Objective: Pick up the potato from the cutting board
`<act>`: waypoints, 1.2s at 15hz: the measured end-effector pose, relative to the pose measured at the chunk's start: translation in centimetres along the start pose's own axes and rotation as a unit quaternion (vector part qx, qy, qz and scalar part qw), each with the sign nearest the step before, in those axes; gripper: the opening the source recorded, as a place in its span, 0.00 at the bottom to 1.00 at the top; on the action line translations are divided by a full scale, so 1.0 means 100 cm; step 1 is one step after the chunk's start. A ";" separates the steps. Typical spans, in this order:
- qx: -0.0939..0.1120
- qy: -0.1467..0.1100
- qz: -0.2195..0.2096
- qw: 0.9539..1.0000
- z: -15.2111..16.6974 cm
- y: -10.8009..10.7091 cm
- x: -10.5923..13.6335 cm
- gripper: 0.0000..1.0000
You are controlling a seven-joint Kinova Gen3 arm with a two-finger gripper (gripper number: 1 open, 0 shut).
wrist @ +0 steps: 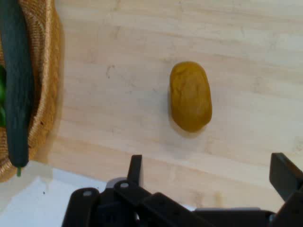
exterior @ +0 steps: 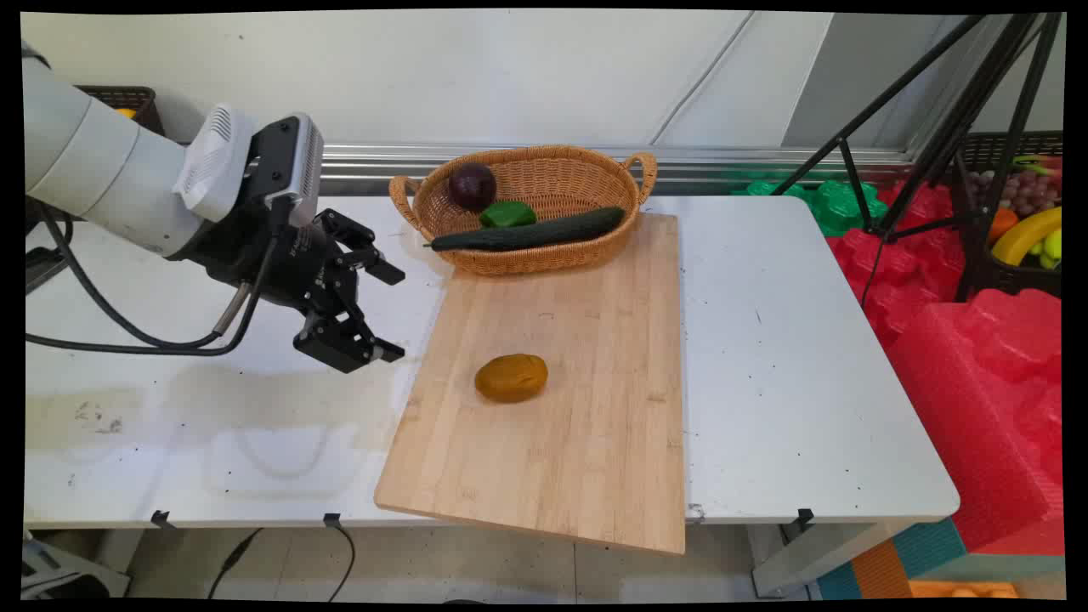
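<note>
From the main view, the black gripper (exterior: 374,310) hangs over the white table (exterior: 790,357), just off the left edge of the wooden board (exterior: 586,408). Its two fingers are spread wide apart and hold nothing. The nearest thing to it is a brown potato (exterior: 511,377). The potato lies alone on the board, close to the board's left edge, and does not touch the fingers. At the board's far edge sits a woven basket (exterior: 552,174) with two handles. Inside it are a round dark purple onion (exterior: 472,186), a green pepper (exterior: 507,213) and a long dark cucumber (exterior: 531,230) lying across the front. The board's near edge sticks out past the table's near edge. Past the table's right edge are bumpy red foam mats (exterior: 977,365), a black tripod (exterior: 943,127) and a dark crate of fruit (exterior: 1024,221). A pale wall stands behind.

From the hand view, the fingers (wrist: 135,169) rise from the bottom, spread apart with empty space between them. The potato (wrist: 190,96) lies on the board (wrist: 118,61) above that gap, smooth and egg-shaped. The basket's (wrist: 47,90) rough weave and the cucumber (wrist: 18,85) fill the left side. A bit of table (wrist: 42,198) shows at the bottom left.
</note>
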 end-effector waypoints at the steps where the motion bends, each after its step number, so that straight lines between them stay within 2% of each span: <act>1: 0.002 0.005 0.001 1.000 0.001 0.001 0.001 1.00; 5: 0.006 0.021 0.002 1.000 0.016 0.002 0.011 1.00; 8: 0.004 0.023 0.004 1.000 0.036 0.001 0.020 1.00; 18: -0.015 -0.004 -0.007 1.000 0.126 -0.004 0.038 1.00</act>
